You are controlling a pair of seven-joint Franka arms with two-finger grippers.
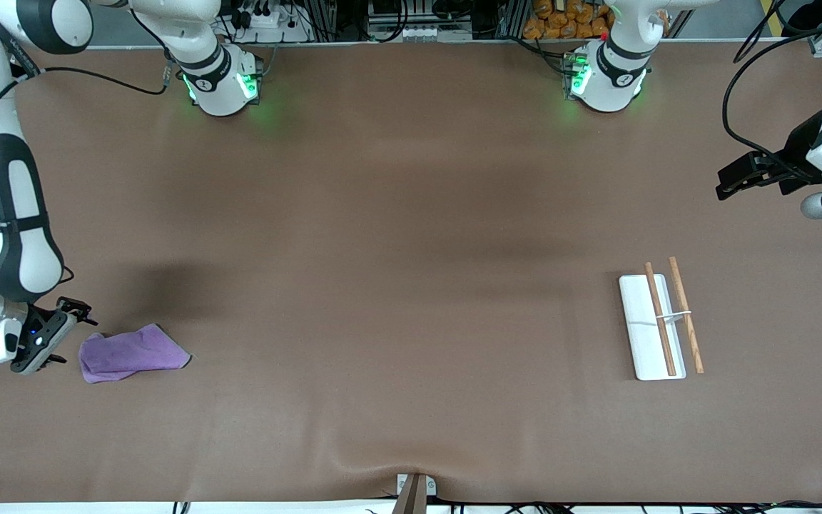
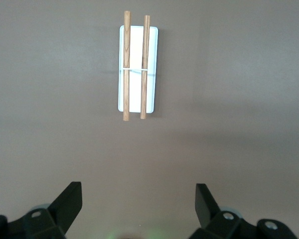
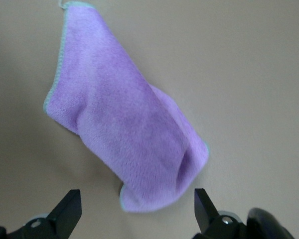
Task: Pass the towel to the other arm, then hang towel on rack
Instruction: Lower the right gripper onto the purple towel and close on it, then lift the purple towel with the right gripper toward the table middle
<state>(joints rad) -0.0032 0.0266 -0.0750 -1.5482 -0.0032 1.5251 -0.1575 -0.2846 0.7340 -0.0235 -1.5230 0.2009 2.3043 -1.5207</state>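
A fuzzy purple microfibre towel [image 1: 131,353] lies crumpled on the brown table [image 1: 397,285] at the right arm's end, the right gripper [image 1: 61,328] spread empty beside it. The left gripper [image 2: 138,206] waits, spread, above the white-based, wooden-rodded rack [image 1: 657,323].
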